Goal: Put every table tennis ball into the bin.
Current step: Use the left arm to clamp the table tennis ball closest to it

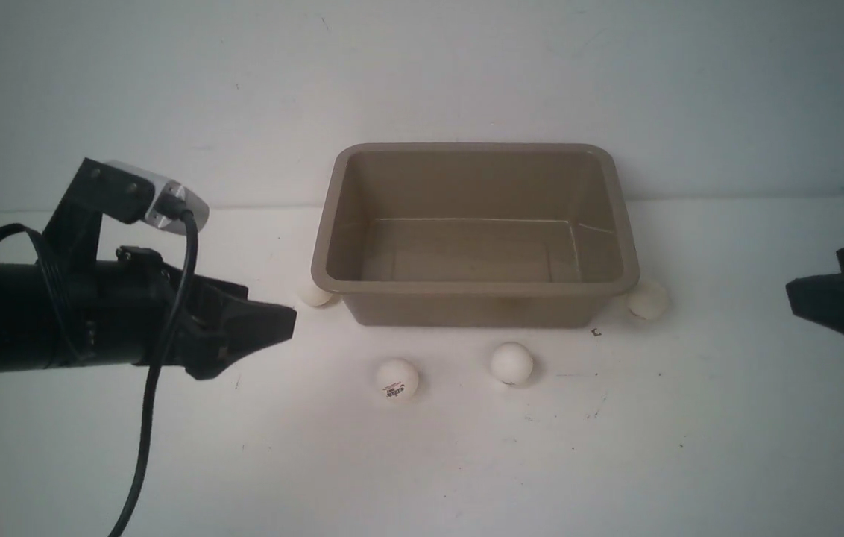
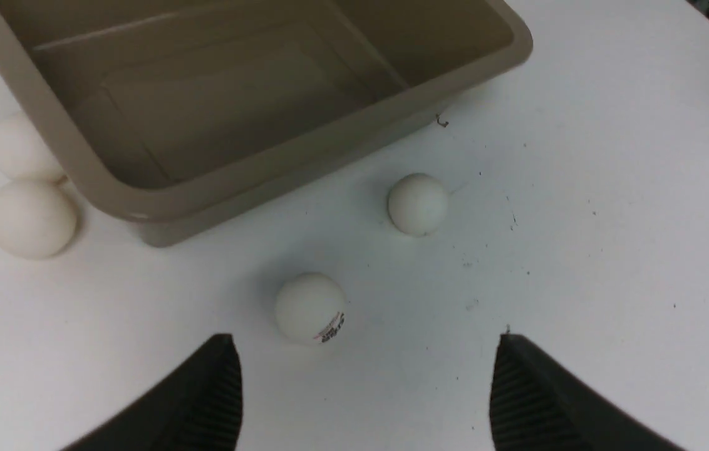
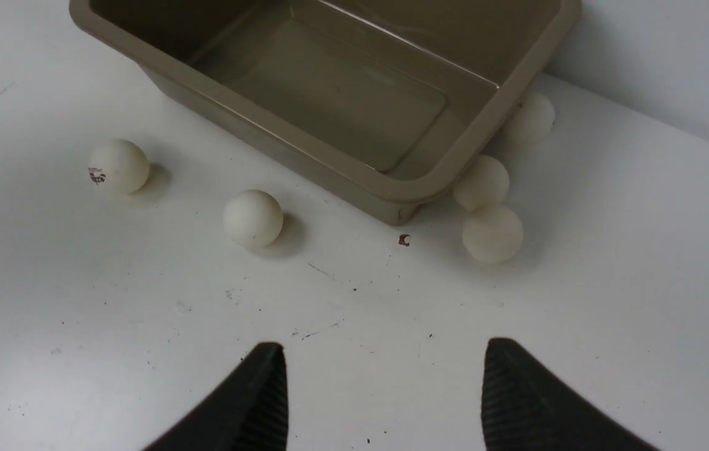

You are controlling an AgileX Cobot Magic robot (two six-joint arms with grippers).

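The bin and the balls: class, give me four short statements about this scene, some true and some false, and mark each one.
1. The bin has nothing in it. True.
2. A logo-printed ball lies on the table in front of the bin. True.
3. The left gripper holds a ball. False: its jaws stand open and empty.
4. No ball lies by the bin's right end. False: three balls sit there.

White table (image 1: pixel 690 447), pale wall (image 1: pixel 168 74) behind, small dark speck (image 1: pixel 596 333) on table
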